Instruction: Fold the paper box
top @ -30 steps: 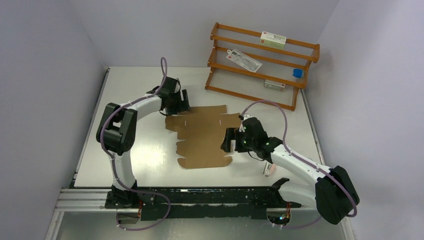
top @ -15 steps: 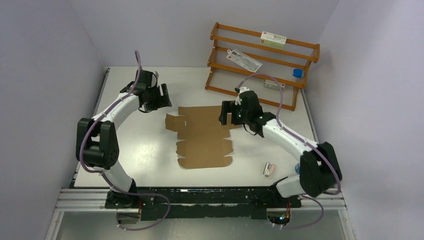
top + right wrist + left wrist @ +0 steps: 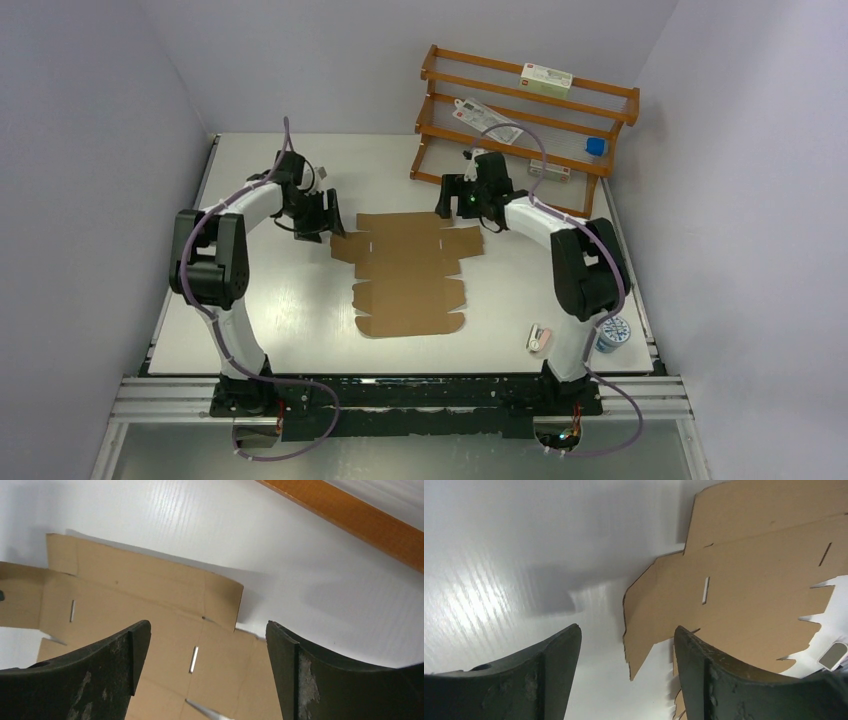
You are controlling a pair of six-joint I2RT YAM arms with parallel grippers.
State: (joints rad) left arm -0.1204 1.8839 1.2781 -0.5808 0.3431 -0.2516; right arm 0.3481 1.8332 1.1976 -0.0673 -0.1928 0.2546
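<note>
- The bench (image 3: 280, 310) is white; both arm bases stand at its 6 o'clock edge.
- A small pink-and-white item (image 3: 539, 337) lies at 4 o'clock on the bench; a round blue-and-white container (image 3: 610, 333) stands just beside it toward 3 o'clock, partly hidden behind the right arm.
- The paper box (image 3: 405, 275) is a flat brown die-cut sheet with flaps and slots; it lies unfolded at the bench centre, long axis running 6 to 12 o'clock.
- The left claw (image 3: 325, 220) sits at the sheet's 10 o'clock corner; it is released, fingers (image 3: 549, 670) well apart, grasping nothing; in the left wrist view a corner flap lies below the gap; contact with the sheet cannot be told.
- The right claw (image 3: 452, 200) sits at the sheet's 1 o'clock corner; it is released, fingers (image 3: 100, 670) wide, grasping nothing; the right wrist view shows the far flap and two slots beneath it.
- A wooden rack (image 3: 480, 62) stands at 1 o'clock against the far wall; it carries a white-green printed carton (image 3: 546, 78) on the top tier, a flat packet (image 3: 490, 120) below it, and a small blue item (image 3: 596, 146) toward 3 o'clock.
</note>
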